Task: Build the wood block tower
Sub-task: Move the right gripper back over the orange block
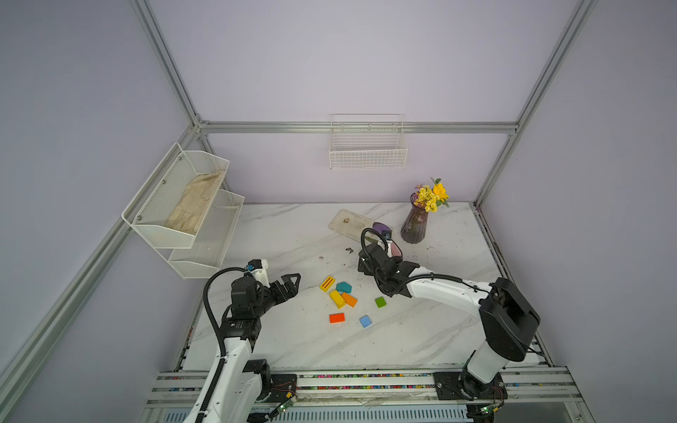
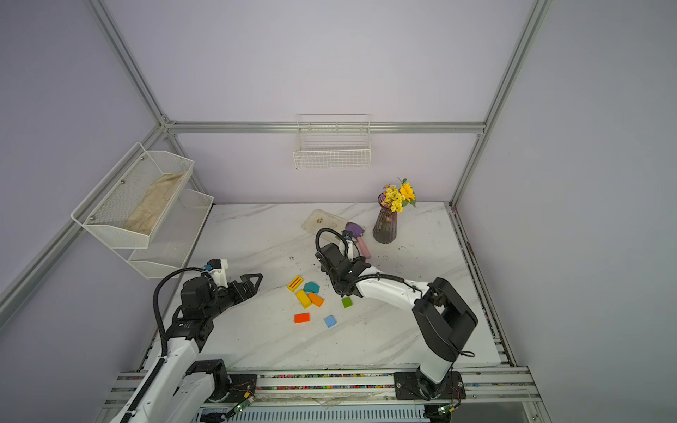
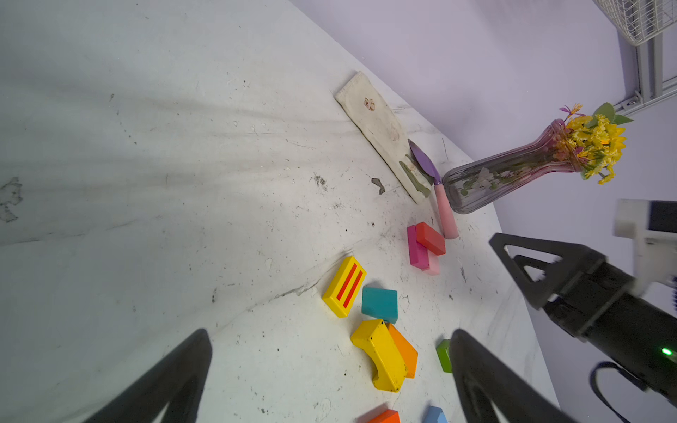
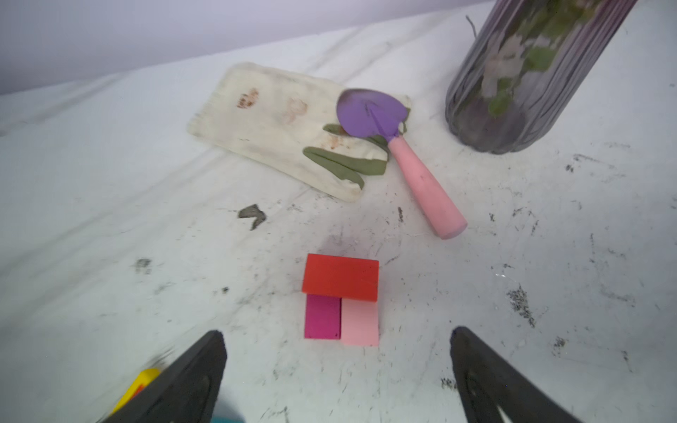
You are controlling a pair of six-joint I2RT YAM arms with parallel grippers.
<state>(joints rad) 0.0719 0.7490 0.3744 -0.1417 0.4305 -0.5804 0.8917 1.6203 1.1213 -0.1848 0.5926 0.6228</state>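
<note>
- The marble tabletop (image 1: 293, 348) lies bare below the blocks in both top views. More open marble stretches left of the blocks, up to the wall.
- At the upper right, a purple vase (image 1: 414, 225), a trowel (image 4: 425, 183) and a soiled glove (image 4: 278, 124) crowd the far edge.
- The tower so far is a red block (image 4: 340, 276) laid across a magenta block (image 4: 322, 316) and a pink block (image 4: 360, 322). In both top views the right arm hides it.
- The right gripper (image 4: 336, 331) has its jaws spread wide and holds nothing. The stack sits at lower centre of the right wrist view, just above the gap, untouched.
- The left gripper (image 1: 295, 285), at centre left, is also spread and empty.
- Right of it lie the loose blocks: striped yellow block (image 1: 327, 284), teal block (image 1: 344, 287), yellow arch (image 1: 337, 299), orange block (image 1: 349, 299), green block (image 1: 380, 302), red-orange block (image 1: 336, 318) and blue block (image 1: 365, 321).
</note>
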